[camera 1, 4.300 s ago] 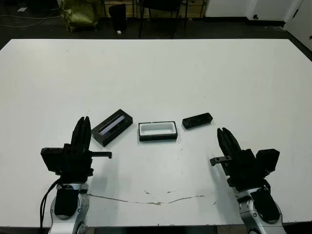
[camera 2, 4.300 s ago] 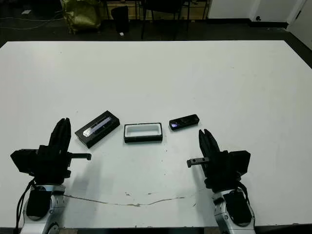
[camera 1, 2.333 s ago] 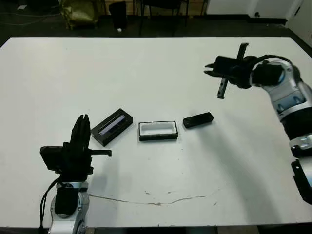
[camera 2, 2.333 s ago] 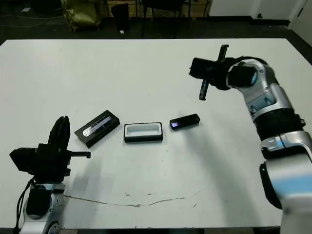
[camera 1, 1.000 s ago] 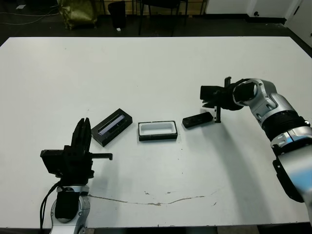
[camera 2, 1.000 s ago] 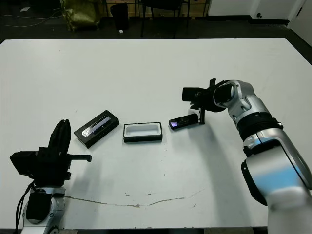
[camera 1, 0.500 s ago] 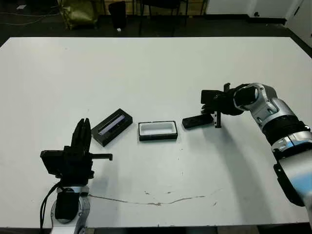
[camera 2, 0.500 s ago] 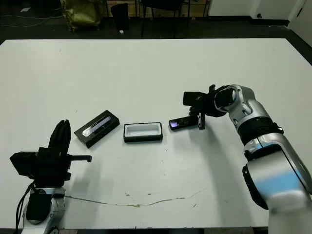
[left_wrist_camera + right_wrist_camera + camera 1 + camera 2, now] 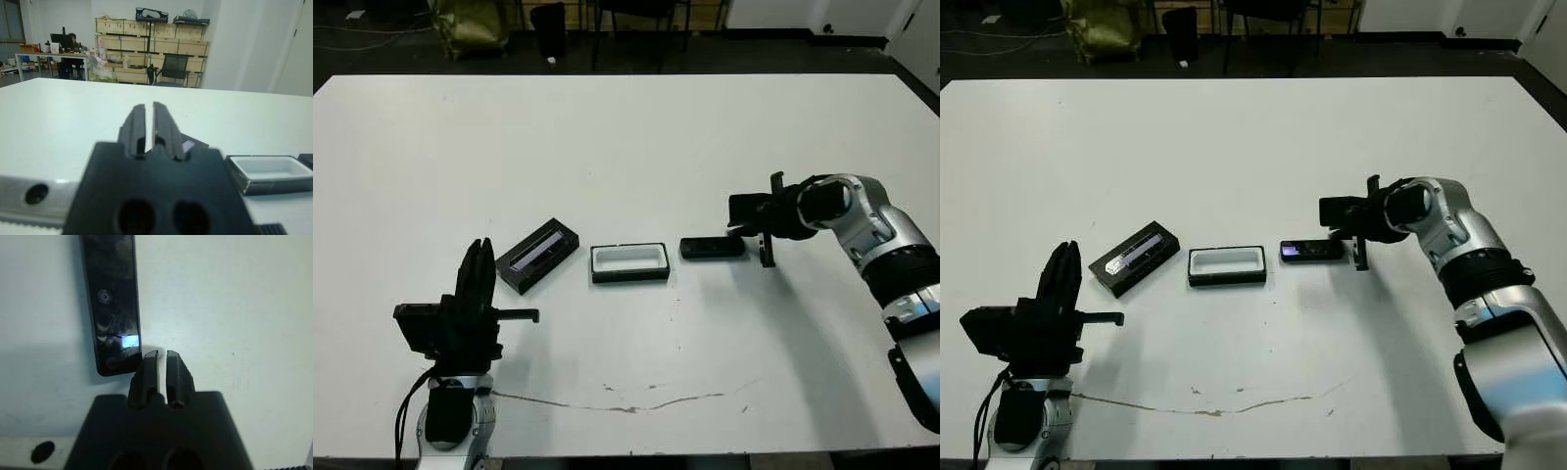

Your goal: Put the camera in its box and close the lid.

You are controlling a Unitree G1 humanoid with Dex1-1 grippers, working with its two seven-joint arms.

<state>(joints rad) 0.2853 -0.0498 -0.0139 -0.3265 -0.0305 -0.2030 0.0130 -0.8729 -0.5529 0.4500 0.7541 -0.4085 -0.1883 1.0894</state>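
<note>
The camera point(image 9: 712, 248) is a slim black bar lying flat, in line with the box and just right of it. The box point(image 9: 628, 262) is a shallow black tray with white lining and stands open near the table's middle. Left of it, the black lid point(image 9: 537, 256) with a pale strip lies at a slant. My right gripper point(image 9: 767, 253) is shut on nothing, tips down at the table just off the camera's right end; the right wrist view shows the camera point(image 9: 111, 303) beside the fingertips. My left gripper point(image 9: 480, 262) is shut, held near the table's front left, short of the lid.
A thin crack line point(image 9: 626, 403) runs across the white table near its front edge. Dark floor, chair legs and a yellow bag point(image 9: 470, 24) lie beyond the far edge. The left wrist view shows shelves and a person seated at a desk point(image 9: 68, 46) far off.
My right gripper came down and shifted right along the table. The camera, slanted before, now lies level in line with the box. The left arm stayed put.
</note>
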